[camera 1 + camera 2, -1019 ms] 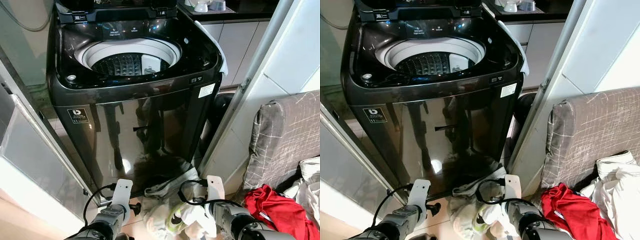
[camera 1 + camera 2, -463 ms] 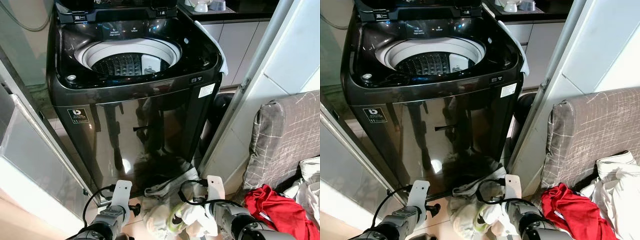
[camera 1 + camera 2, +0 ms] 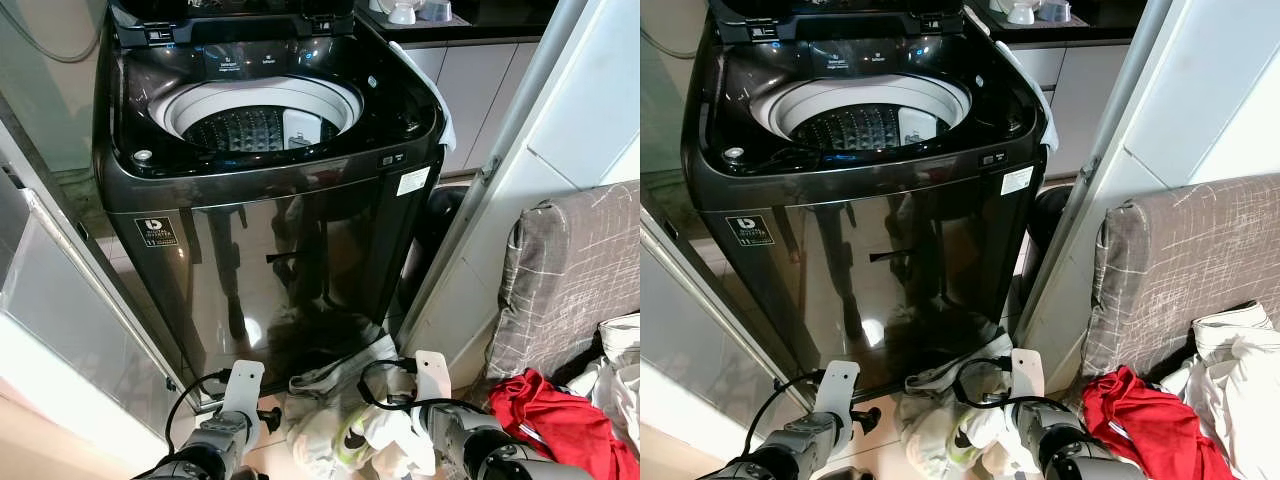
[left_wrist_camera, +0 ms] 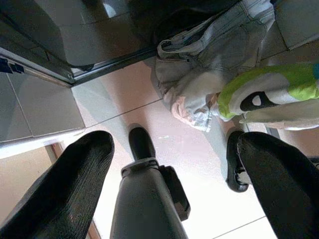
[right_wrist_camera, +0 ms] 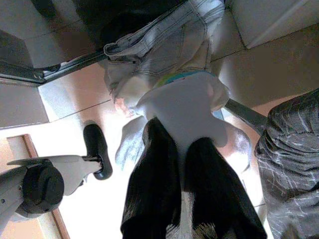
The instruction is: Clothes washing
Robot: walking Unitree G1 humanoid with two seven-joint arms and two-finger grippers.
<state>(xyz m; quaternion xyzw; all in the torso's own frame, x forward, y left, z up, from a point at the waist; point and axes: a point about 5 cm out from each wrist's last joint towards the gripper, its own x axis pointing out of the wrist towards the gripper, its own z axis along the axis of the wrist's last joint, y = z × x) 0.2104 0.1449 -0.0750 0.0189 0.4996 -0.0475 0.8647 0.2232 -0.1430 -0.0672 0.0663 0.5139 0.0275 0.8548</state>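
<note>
- Our right gripper [image 5: 174,149] had its two black fingers [image 5: 149,184] pinched narrow on a white garment with a green and black print [image 3: 375,440], held low, just above the floor [image 4: 114,99] in front of the black top-loading washing machine [image 3: 270,210].
- Our left gripper [image 4: 172,144] hung beside it with its fingers spread wide, holding nothing.
- The garment hung bunched from the grip, so we could not tell its long axis; its loose folds trailed down toward a pale denim piece [image 4: 219,55] lying crumpled on the floor against the machine's base.
- The machine's lid stood open and its drum [image 3: 255,125] faced straight up, well above the load.
- To do this step well, we judged the grip had to stay firm while the arm rose, lifting high enough for the trailing cloth to pass the front rim before it was brought over the drum.
- We judged the hanging folds might snag the denim and drag it along, so a slow first lift seemed wise.
- A red garment [image 3: 550,420] and some white cloth [image 3: 1230,350] lay by the grey cushion [image 3: 570,280] on our right, apparently yet to be loaded.
</note>
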